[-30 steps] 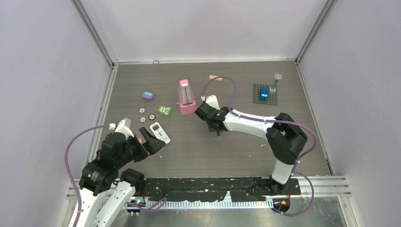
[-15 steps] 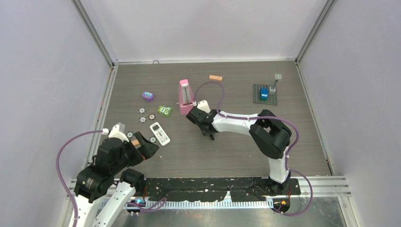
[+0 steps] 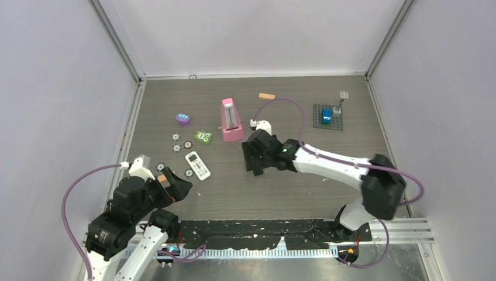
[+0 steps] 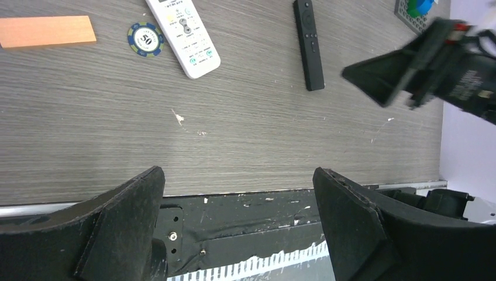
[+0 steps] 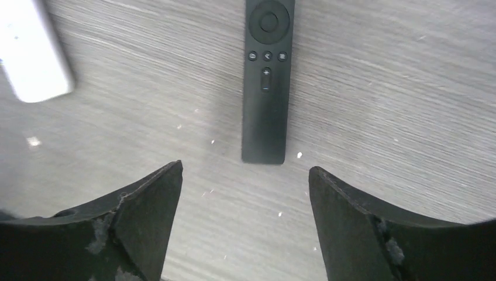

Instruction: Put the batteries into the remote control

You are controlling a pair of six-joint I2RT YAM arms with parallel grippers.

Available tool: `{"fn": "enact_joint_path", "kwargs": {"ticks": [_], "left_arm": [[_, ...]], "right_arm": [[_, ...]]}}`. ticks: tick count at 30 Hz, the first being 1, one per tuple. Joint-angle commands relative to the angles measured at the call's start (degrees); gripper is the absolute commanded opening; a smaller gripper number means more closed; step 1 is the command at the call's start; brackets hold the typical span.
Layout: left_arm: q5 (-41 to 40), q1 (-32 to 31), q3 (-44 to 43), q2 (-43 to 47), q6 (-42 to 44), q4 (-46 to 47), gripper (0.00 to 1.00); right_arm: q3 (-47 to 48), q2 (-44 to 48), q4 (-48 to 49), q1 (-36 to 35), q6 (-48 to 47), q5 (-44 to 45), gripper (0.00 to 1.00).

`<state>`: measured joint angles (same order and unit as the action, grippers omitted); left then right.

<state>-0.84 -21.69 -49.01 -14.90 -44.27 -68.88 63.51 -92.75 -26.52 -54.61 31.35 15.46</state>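
left gripper (image 4: 238, 171) and right gripper (image 5: 244, 170) both gape empty; centre the right jaws squarely across the black remote (image 5: 266, 88) before closing.

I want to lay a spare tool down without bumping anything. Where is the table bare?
Widest bare patch: between the white remote, the right gripper and the black tape strip. Also free: the far left corner behind the purple toy. Crowded: the poker chips and green toy left of the pink metronome.
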Motion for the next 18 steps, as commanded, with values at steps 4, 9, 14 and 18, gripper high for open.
{"fn": "enact_joint_path", "kwargs": {"ticks": [4,9,14,18], "left_arm": [[2.4,-0.1,-6.2,2.5,4.7,-0.5,1.0],[2.1,-0.2,-8.5,6.5,5.9,-0.9,1.0],[1.5,-0.1,-10.4,9.4,7.1,-2.6,1.0],[1.3,-0.1,-13.2,9.4,8.6,-4.2,1.0]], "right_arm": [[-6.6,28.3,-7.6,-0.4,3.2,6.4,0.96],[-6.5,53.9,-20.7,-0.3,3.8,13.5,0.95],[5.2,68.3,-38.8,-0.3,6.3,23.8,0.95],[20.2,73.7,-49.5,-0.3,7.1,27.2,0.95]]}}
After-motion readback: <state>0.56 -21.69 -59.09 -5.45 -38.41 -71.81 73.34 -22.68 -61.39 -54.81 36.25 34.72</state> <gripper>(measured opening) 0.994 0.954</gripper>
